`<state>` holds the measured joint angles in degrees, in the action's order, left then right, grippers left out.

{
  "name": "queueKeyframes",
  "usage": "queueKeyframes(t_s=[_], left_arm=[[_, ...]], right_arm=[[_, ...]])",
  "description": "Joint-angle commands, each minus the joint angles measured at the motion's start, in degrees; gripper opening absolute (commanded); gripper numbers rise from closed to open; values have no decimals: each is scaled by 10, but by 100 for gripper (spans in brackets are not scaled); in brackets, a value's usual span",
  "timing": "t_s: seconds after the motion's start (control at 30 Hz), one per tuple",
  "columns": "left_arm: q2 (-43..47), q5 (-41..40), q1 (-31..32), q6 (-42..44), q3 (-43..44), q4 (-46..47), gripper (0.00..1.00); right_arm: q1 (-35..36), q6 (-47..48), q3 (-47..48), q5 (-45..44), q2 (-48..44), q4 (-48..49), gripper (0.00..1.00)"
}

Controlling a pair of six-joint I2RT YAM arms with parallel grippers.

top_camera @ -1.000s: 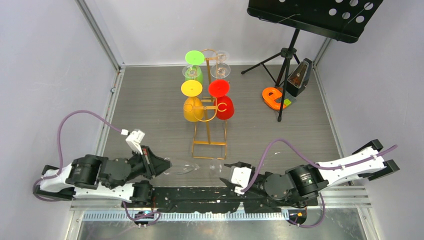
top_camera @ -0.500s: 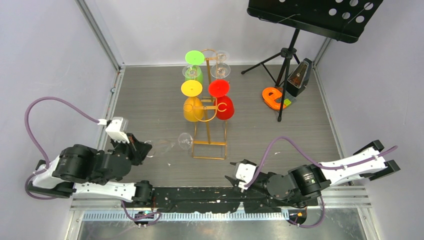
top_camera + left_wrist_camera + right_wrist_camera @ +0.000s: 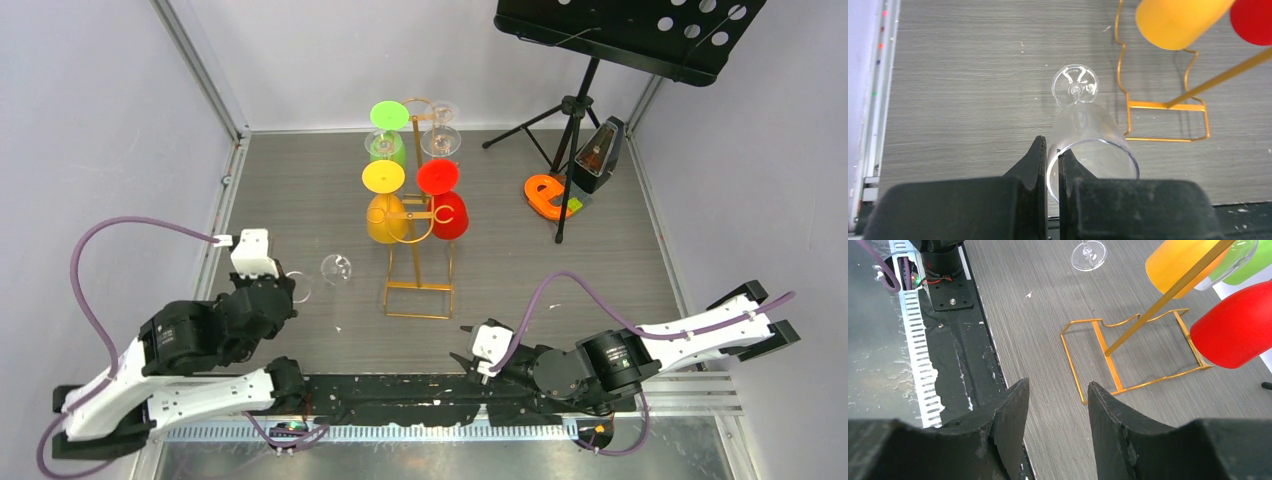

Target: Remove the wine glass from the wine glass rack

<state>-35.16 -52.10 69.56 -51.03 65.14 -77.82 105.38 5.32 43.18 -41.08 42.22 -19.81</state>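
Observation:
A clear wine glass point(image 3: 322, 272) is held over the table left of the gold wine glass rack point(image 3: 420, 262), free of its hooks. My left gripper point(image 3: 290, 288) is shut on the glass's rim. In the left wrist view one finger point(image 3: 1038, 157) sits outside the bowl point(image 3: 1088, 132) and the other inside it, with the round foot point(image 3: 1074, 85) pointing away, down toward the table. I cannot tell whether the foot touches the table. The rack's base point(image 3: 1168, 105) lies just right of the glass. My right gripper point(image 3: 1058, 390) is open and empty, near the front edge, with the rack base point(image 3: 1128, 355) ahead of it.
Green point(image 3: 385, 135), yellow point(image 3: 385, 205), red point(image 3: 446, 205) and clear point(image 3: 440, 130) glasses hang on the rack. A black music stand point(image 3: 620, 30), a metronome point(image 3: 598, 155) and an orange object point(image 3: 548, 195) stand at the back right. A black strip point(image 3: 955, 335) runs along the front edge.
My left arm has swung left and risen, carrying the clear glass from the front centre to the left of the rack base. The right gripper drew back slightly and stayed open.

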Motion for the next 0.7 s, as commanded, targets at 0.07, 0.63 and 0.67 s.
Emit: queueKeyframes(t_s=[0.07,0.63,0.67], left_arm=[[-2,77,-141,186,-2,145,0],[-212,375,-536,322,125,245,0],[-229,382,-544,322,138,244,0]], right_arm=[[3,-23,0,-4,-12,21,53],[3,-84,16,-13,-43,-15,54],[3,-87,16,-13,-45,-21,54]])
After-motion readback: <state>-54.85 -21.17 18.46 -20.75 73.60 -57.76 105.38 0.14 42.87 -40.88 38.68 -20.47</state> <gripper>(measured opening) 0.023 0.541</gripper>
